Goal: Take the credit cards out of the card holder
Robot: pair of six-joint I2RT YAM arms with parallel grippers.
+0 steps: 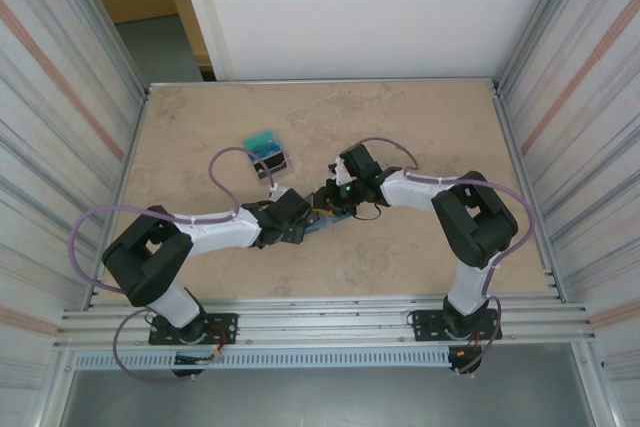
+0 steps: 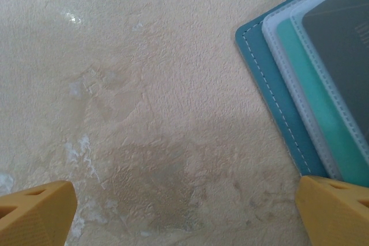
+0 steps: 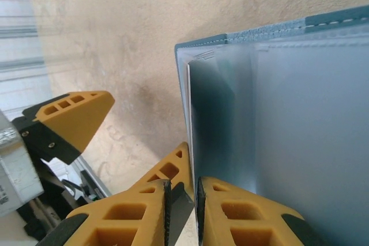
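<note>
The slate-blue card holder lies flat on the table, mostly covered by the two grippers in the top view. A teal card and a grey card sit in its clear pockets. My left gripper hovers wide open over bare table, its right finger at the holder's edge. My right gripper is partly open at the edge of a thin dark card at the holder's left side. A pile of teal and dark credit cards lies apart, to the back left.
The beige table is walled by metal panels on both sides and a rail along the near edge. Purple cables loop over both arms. My left gripper's yellow fingers show close beside the right gripper.
</note>
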